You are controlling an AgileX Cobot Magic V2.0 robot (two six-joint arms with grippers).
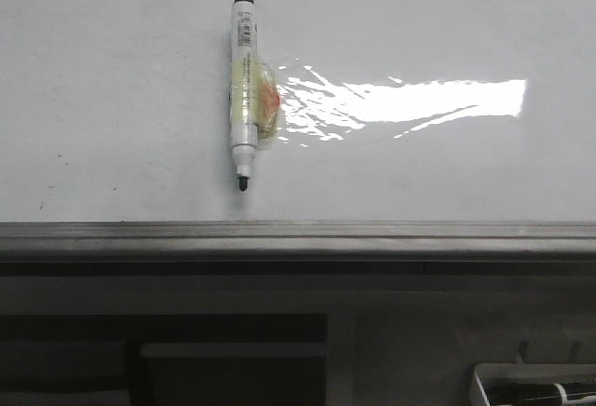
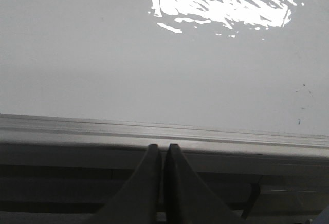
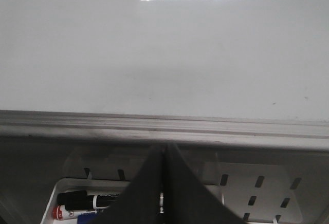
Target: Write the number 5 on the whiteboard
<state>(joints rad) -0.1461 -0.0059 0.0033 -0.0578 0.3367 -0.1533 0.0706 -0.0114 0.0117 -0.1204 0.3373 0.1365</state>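
Your left pincer [image 2: 162, 154] and right pincer [image 3: 164, 154] sit clenched and empty below the glossy white whiteboard [image 1: 112, 71]'s rail; no 5 is drawn. The tape-wrapped white marker [image 1: 244, 89] on it may roll when you grasp it.

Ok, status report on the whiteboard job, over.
Left pincer shut, empty. Right pincer shut, empty, above a tray of markers. Whiteboard blank, no 5 yet. Taped marker pen lies uncapped on the board, nothing blocking it.
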